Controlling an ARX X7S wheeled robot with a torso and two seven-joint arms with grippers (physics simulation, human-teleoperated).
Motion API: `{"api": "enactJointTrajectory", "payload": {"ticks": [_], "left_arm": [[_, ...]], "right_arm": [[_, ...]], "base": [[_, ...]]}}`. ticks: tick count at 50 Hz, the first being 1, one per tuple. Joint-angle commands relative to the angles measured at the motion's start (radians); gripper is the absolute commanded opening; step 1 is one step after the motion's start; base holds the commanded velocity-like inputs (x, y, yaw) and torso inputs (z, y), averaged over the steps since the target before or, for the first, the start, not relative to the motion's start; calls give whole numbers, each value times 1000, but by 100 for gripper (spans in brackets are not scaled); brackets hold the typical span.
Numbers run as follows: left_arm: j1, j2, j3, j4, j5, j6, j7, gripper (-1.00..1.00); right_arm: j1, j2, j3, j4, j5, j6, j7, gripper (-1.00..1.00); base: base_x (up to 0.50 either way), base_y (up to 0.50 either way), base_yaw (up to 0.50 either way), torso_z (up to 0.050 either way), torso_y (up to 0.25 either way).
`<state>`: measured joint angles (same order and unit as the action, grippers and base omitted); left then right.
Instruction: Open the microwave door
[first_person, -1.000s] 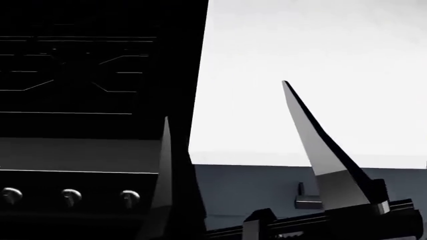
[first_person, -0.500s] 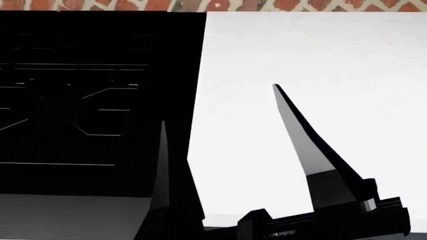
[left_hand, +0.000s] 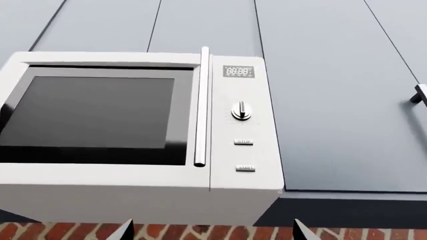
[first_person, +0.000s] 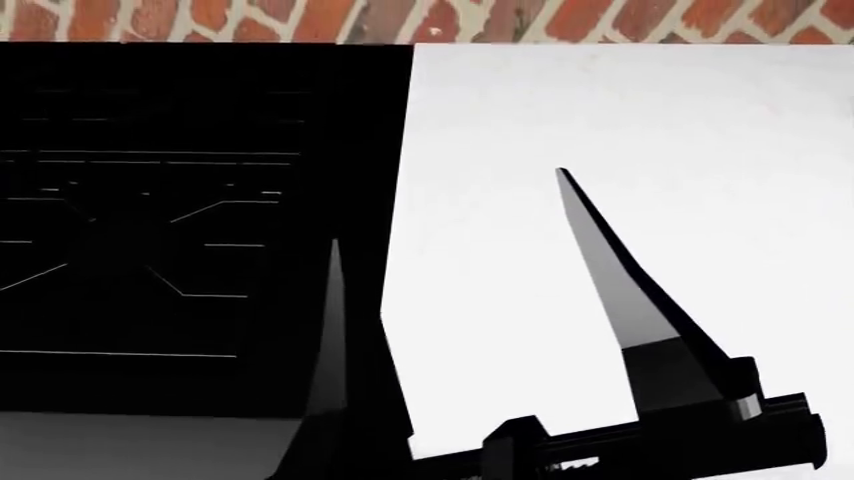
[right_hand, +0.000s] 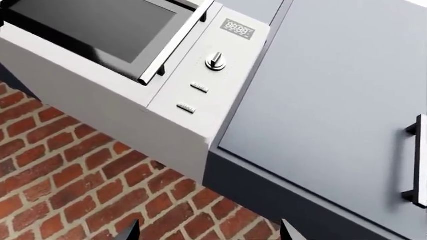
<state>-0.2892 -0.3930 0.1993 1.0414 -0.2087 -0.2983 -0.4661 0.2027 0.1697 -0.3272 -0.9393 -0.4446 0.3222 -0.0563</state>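
The microwave (left_hand: 133, 185) is a white box with a dark glass door (left_hand: 93, 110), which lies flush and closed. A vertical silver bar handle (left_hand: 201, 105) sits beside the control panel (left_hand: 243, 112) with its display, knob and two buttons. My left gripper (left_hand: 210, 232) faces it squarely from a distance, open and empty. My right gripper (right_hand: 210, 231), also open and empty, sees the microwave (right_hand: 120, 100) and its handle (right_hand: 175, 45) at an angle, well away. The head view shows one open gripper (first_person: 447, 205) close up; I cannot tell which arm's.
Grey cabinet panels (left_hand: 333, 100) flank the microwave, one with a bar handle (right_hand: 417, 160). Red brick (right_hand: 67, 190) shows around it. In the head view a black lined panel (first_person: 160, 230) fills the left, a white surface (first_person: 641, 120) the right, with brick (first_person: 400, 20) along the top.
The head view's scene has slid downward. A brick strip came in at the top, and the knobs and grey cabinet front left at the bottom. The open fingers kept their place in the frame.
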Motion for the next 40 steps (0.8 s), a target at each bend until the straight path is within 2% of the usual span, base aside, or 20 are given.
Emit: {"api": "enactJointTrajectory", "payload": {"ticks": [1,18,24,33,40], "left_arm": [[-18,-62,37,3,-41,-11,-73,100],[-60,-135,40,1,-85,-9,-146,100],[-119,-233,16,2,-176,-16,-235,100],[-146,-239,9,-134,-121,25,-222,100],[-208,-262,-25,-147,-167,-46,-224,100]], "right_arm": [[-2,8,7,5,11,6,8,100],[0,18,6,1,17,10,14,100],[2,21,10,4,22,13,16,100],[4,26,14,13,29,10,21,100],[-13,44,26,40,40,-2,32,100]], "base": [[0,0,0,50,16],[0,0,0,50,16],[0,0,0,50,9],[0,0,0,50,9],[0,0,0,50,10]]}}
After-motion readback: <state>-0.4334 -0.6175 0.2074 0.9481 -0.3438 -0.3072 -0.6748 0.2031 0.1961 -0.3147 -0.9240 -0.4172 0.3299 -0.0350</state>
